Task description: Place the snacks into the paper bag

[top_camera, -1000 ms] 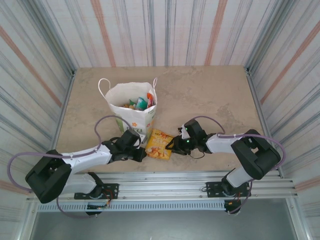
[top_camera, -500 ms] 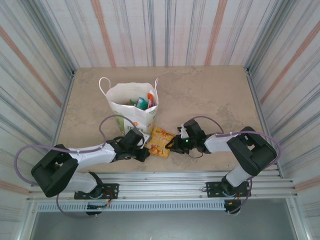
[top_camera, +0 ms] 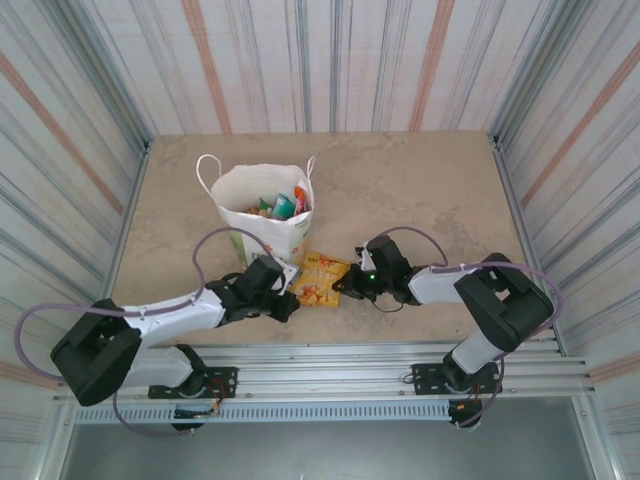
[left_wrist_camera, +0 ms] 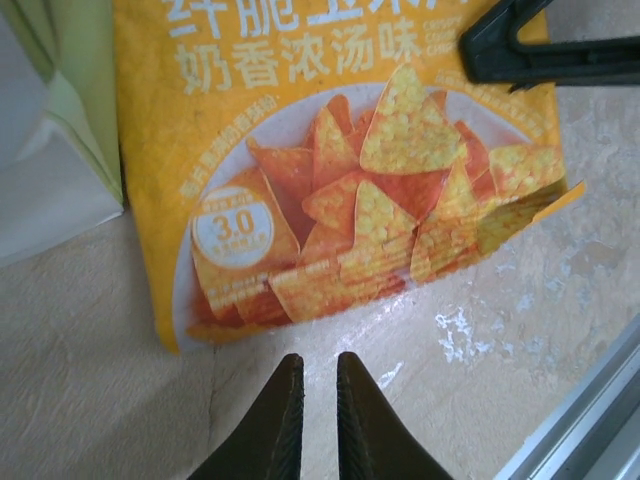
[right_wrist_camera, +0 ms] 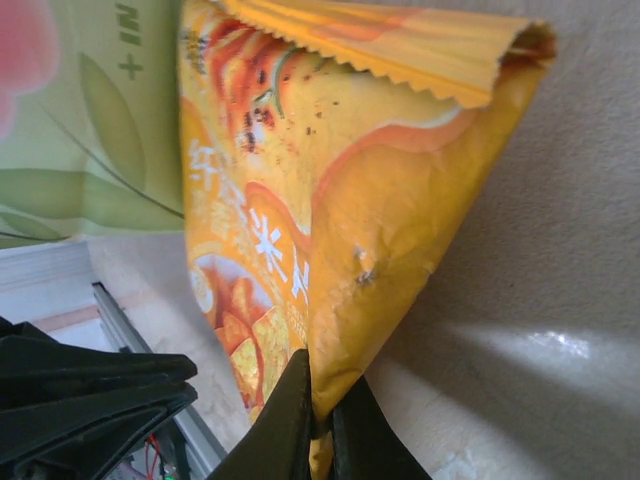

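Observation:
An orange-yellow snack packet (top_camera: 318, 279) with corn chips printed on it lies at the foot of the paper bag (top_camera: 262, 205). My right gripper (top_camera: 346, 285) is shut on the packet's (right_wrist_camera: 330, 200) right edge, so that side stands up off the table; the pinch (right_wrist_camera: 320, 385) shows foil squeezed between both fingers. My left gripper (top_camera: 291, 303) rests on the table just below the packet (left_wrist_camera: 340, 180). Its jaws (left_wrist_camera: 318, 365) are all but shut, with a thin gap and nothing between them. Several more snacks (top_camera: 282, 207) sit inside the upright white bag.
The bag's floral wall (right_wrist_camera: 90, 120) stands right behind the packet. The metal rail (top_camera: 330, 365) of the table's near edge runs close in front of both grippers. Striped walls enclose the table; bare tabletop (top_camera: 420, 190) stretches to the back right.
My right gripper has shut on the packet's edge and tipped it up, nudging it slightly toward the bag. The left gripper has barely shifted and stays nearly shut.

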Motion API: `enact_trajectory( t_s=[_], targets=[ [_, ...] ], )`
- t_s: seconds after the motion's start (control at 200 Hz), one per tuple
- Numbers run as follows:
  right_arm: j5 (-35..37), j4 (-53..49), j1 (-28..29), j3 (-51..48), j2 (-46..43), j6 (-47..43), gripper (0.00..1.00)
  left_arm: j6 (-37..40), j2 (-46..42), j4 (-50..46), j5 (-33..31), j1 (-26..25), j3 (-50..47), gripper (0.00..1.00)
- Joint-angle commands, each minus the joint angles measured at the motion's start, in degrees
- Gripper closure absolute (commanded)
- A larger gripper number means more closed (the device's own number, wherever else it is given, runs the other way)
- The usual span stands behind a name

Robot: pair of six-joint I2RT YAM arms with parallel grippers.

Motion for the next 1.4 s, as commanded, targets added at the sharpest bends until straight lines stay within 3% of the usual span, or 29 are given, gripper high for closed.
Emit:
enact_trajectory(
  t_s=[0.0,0.281,0.456,0.611,0.887,1.122,1.393],
  targets=[
    [2.7,-5.0,-0.7,-1.0,-5.7,-3.0,0.94,-0.2,-3.8,-3.3,-1.2,-0.5,1.8,0.83],
    [4.2,-17.0,-5.1,-2.7,-23.7,-9.1,1.0,-1.8,-11.8,-10.6,-1.7,-0.5,6.5,0.76],
    [5.4,-28.9,-9.3,1.6,-35.3,-12.9,1.0,-1.8,-14.9,-17.4,-3.5,-0.5,12.1,0.69],
    [4.6,-35.8,-12.8,8.0,-39.5,-15.3,1.0,-1.6,-15.5,-24.3,-6.0,0.0,18.8,0.62],
    [4.8,-44.1,-13.8,24.8,-35.3,-18.7,1.0,-1.2,-15.1,-34.1,-5.0,6.1,29.7,0.56],
    [2.3,-50.9,-13.8,43.1,-24.7,-19.5,1.0,2.5,-13.8,-42.0,-7.9,9.4,39.7,0.53],
    [1.5,-57.3,-13.3,61.8,-14.5,-14.3,1.0,6.5,-10.1,-48.2,-6.1,19.1,49.0,0.51]
  ],
)
